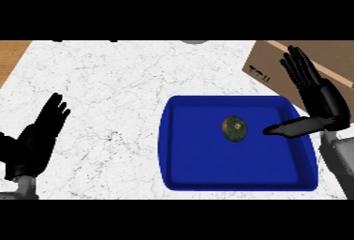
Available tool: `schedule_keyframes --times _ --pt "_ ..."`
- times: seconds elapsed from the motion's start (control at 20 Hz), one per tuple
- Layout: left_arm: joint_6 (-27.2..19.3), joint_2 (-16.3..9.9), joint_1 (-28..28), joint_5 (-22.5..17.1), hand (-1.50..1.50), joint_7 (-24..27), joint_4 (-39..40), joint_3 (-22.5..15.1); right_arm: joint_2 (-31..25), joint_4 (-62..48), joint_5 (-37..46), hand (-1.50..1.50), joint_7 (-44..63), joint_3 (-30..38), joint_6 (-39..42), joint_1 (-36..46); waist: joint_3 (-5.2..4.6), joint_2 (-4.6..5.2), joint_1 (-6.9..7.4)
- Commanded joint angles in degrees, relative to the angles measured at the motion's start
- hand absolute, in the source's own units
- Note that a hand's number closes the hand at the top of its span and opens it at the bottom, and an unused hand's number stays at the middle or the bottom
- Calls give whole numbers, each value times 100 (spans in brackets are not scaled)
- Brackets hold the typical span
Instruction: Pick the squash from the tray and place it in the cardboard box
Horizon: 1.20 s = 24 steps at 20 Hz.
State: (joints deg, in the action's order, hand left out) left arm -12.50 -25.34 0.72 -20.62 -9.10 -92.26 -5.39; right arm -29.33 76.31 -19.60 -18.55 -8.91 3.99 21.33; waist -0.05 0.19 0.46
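Now the right hand, fingers apart, hovers just right of the squash on the blue tray, seemingly lining up to grasp it.

Illumination is even and bright across the white marble counter, with no visible light source and no glare. The blue tray shows a slightly darker floor at its 6 o'clock edge and darker walls. The squash casts almost no shadow. Both black hands read as near-featureless dark shapes. No edge distortion is apparent; straight edges at 2 o'clock stay straight.
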Motion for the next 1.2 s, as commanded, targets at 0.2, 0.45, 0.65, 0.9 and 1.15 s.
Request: schedule_keyframes --times 0.2,0.45,0.65,0.9,1.15 --pt "750 -203 41 -634 0 38 187 547 -227 -83 612 -150 -2611 302 688 -488 6 -11 -50" --pt "531 6 -140 -448 0 -19 -155 303 -1305 478 1826 -150 -1273 -266 531 -321 -14 -59 -50" --pt "528 -66 45 -440 0 -98 -16 397 -1839 927 2839 -150 -327 -701 378 -98 -22 -56 -79" --pt "610 -86 79 -396 0 -90 52 420 -2094 1594 3517 -150 1075 -1331 910 73 -15 -56 -70" --pt "441 63 352 -305 0 -398 -76 324 -1395 2023 3775 -150 2703 -1866 1492 571 -3 -28 -18"
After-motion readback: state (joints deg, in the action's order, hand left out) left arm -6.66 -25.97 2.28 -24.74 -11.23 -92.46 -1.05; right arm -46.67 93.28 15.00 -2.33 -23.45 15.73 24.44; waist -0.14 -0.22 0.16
